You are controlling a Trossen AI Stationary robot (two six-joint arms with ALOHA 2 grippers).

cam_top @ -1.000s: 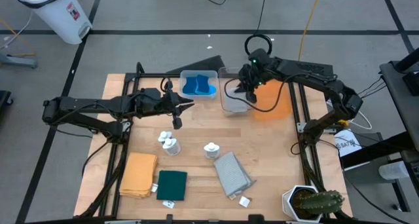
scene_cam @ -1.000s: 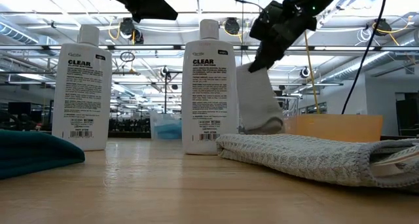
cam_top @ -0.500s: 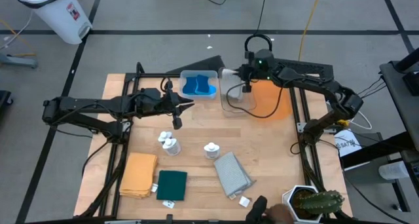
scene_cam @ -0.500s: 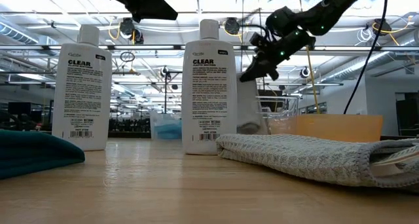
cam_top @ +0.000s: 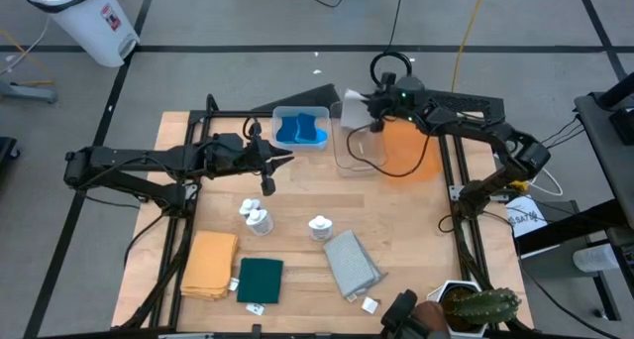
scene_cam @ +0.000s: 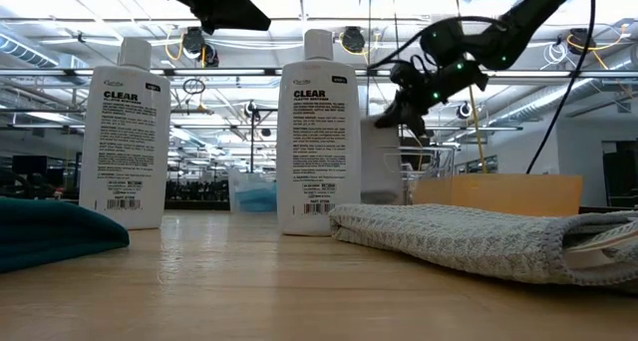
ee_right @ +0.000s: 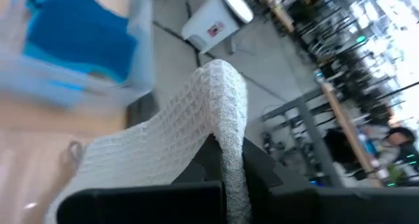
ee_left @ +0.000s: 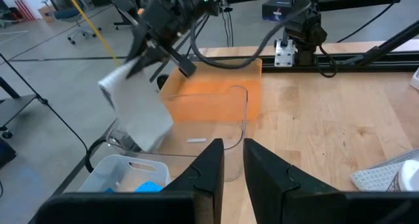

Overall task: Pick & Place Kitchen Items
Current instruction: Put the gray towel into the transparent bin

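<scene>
The right gripper [cam_top: 370, 108] is raised above the far rim of the empty clear plastic bin [cam_top: 357, 149], its jaws clamped on a white waffle-weave cloth [ee_right: 171, 143] that drapes from between the fingers and hangs tilted over that bin; from the left wrist view the same cloth [ee_left: 134, 105] dangles from the jaws just above the bin wall, with the orange tray [cam_top: 411, 151] directly behind and beside the bin. Just to the other side of the jaws sits the second clear bin [cam_top: 300, 128], which holds the blue cloth pieces [cam_top: 299, 131]. The left gripper [cam_top: 268, 169] hovers over the bare wood near the blue-cloth bin, its two fingers [ee_left: 208, 171] close together with only a thin gap between them and nothing held. Well away from both sets of jaws, toward the near edge of the table [cam_top: 416, 240], three small white bottles [cam_top: 257, 216] stand upright, two touching each other and the third off alone, next to a grey folded cloth [cam_top: 351, 264]. The mustard-yellow folded cloth [cam_top: 209, 264] and the dark green folded cloth [cam_top: 260, 280] lie side by side at the near left. A potted cactus [cam_top: 479, 307] stands at the near right corner.
</scene>
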